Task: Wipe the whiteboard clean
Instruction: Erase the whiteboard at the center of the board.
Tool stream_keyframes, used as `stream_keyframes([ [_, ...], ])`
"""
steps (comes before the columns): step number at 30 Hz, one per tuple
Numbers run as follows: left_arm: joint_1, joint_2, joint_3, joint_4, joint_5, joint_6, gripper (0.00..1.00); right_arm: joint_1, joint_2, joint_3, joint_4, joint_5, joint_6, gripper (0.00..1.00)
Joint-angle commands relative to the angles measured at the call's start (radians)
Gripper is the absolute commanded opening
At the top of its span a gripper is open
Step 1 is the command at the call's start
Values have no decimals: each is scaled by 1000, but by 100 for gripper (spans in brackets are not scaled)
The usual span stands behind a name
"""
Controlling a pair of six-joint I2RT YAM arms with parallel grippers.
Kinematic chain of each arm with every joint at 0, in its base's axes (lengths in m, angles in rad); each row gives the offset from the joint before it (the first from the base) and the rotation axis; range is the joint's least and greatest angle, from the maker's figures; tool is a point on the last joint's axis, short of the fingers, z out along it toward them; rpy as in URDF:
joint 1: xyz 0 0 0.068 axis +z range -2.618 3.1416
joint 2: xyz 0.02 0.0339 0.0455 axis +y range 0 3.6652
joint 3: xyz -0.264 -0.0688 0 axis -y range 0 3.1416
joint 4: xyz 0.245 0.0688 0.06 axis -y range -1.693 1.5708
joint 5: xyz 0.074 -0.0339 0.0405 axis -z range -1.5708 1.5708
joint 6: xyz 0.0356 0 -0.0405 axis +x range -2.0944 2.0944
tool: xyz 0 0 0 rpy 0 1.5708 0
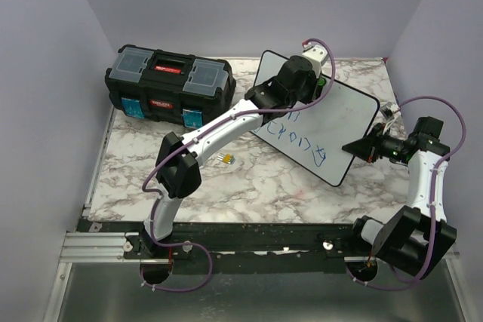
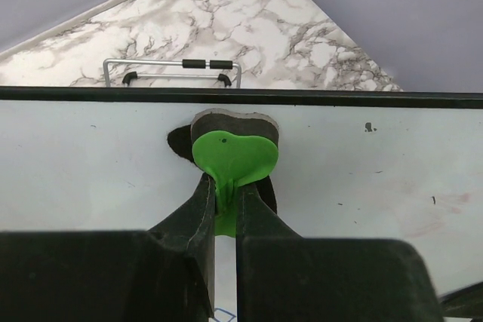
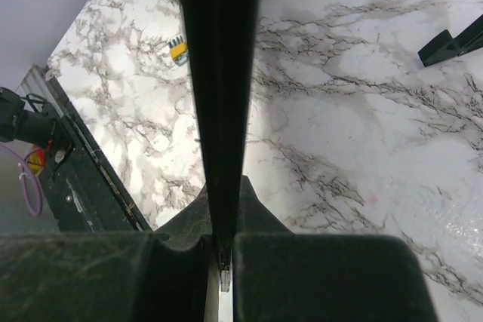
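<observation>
Whiteboard (image 1: 351, 115) sits at the far right of the surface (image 1: 256, 186), apparently tilted off it. Judged a thin, stiff, light panel with a slick face, so it is likely to skate or flex under wiping pressure. The rim is the sensible hold. Right gripper (image 3: 223, 216) is clamped on that black rim at the board's right edge. Left gripper (image 2: 225, 197) is closed on a green eraser (image 2: 234, 156), pad against the board near its far edge. Board is white with rounded corners; blue lettering (image 1: 298, 141) covers the near half and the far half is faintly smudged.
</observation>
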Motion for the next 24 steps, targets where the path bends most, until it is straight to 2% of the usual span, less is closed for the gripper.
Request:
stream_keyframes([
  [1, -22, -23, -103, 41, 90, 20, 0, 15, -16, 25, -18, -83, -137, 1],
  [5, -43, -25, -75, 53, 105, 8, 0, 15, -13, 26, -26, -85, -148, 1],
  [10, -63, 24, 96, -3, 151, 4, 0, 14, -13, 27, -29, -85, -152, 1],
  [14, -97, 51, 172, -17, 189, -2, 0, 15, -15, 25, -32, -85, -156, 1],
  [19, -138, 62, 172, -10, 232, -28, 0, 15, -16, 27, -38, -85, -161, 1],
  [24, -167, 30, 100, 24, 266, -48, 0, 15, -15, 28, -44, -85, -168, 1],
])
